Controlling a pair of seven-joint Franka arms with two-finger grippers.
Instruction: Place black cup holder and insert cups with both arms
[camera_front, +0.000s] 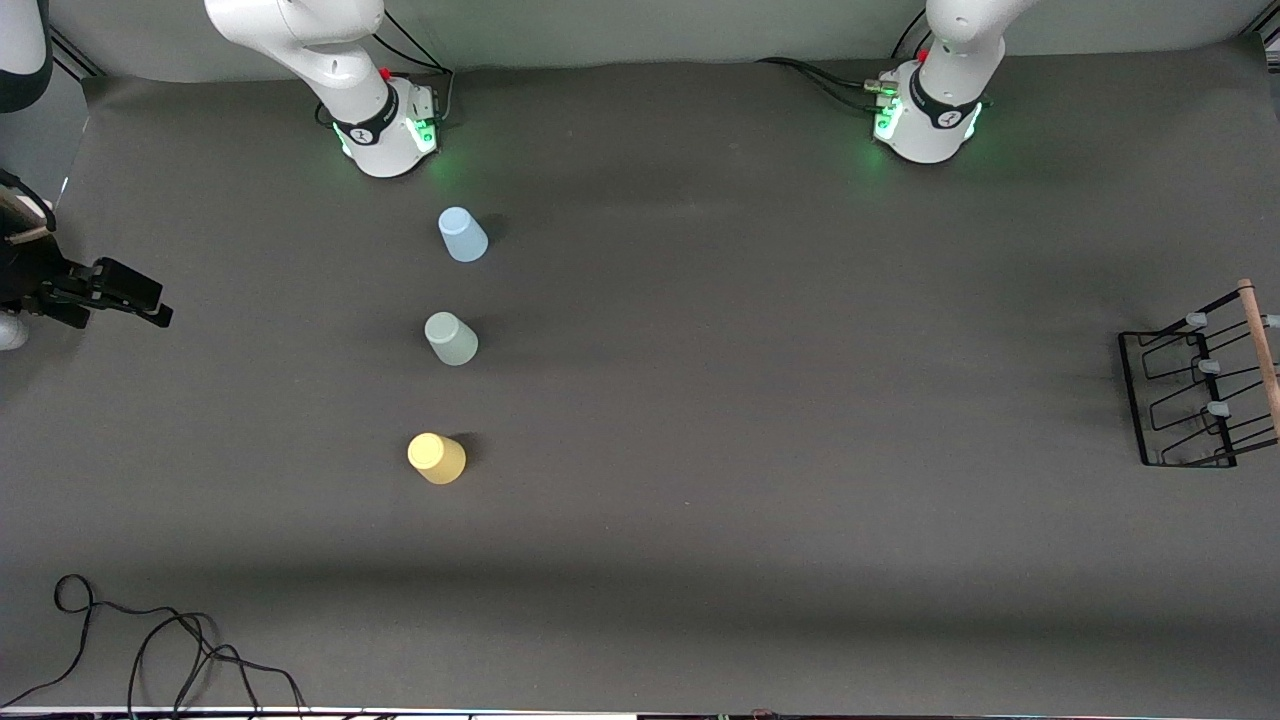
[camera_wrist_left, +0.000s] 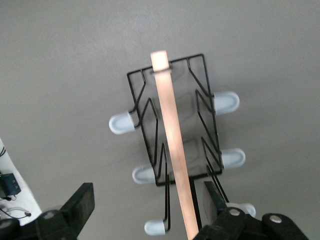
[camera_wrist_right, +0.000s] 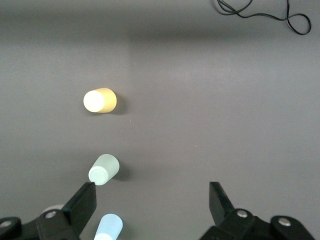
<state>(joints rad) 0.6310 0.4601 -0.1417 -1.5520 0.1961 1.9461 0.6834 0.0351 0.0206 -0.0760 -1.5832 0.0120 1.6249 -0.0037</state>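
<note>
The black cup holder (camera_front: 1190, 390) stands at the left arm's end of the table, partly cut off by the view's edge. In the left wrist view the holder (camera_wrist_left: 170, 125) lies under my left gripper (camera_wrist_left: 149, 187), which is open and hangs above one end of its wooden handle without touching it. Three cups stand narrow end up in a line toward the right arm's end: light blue (camera_front: 463, 235), pale green (camera_front: 451, 339), yellow (camera_front: 437, 458). My right gripper (camera_front: 150, 305) is open and empty, high up beside them. Its view shows yellow (camera_wrist_right: 100, 100), green (camera_wrist_right: 104, 169) and blue (camera_wrist_right: 108, 227).
A loose black cable (camera_front: 150, 640) lies at the table's near corner at the right arm's end, also in the right wrist view (camera_wrist_right: 260, 15). The arm bases (camera_front: 385, 130) (camera_front: 930, 120) stand along the table's edge farthest from the front camera.
</note>
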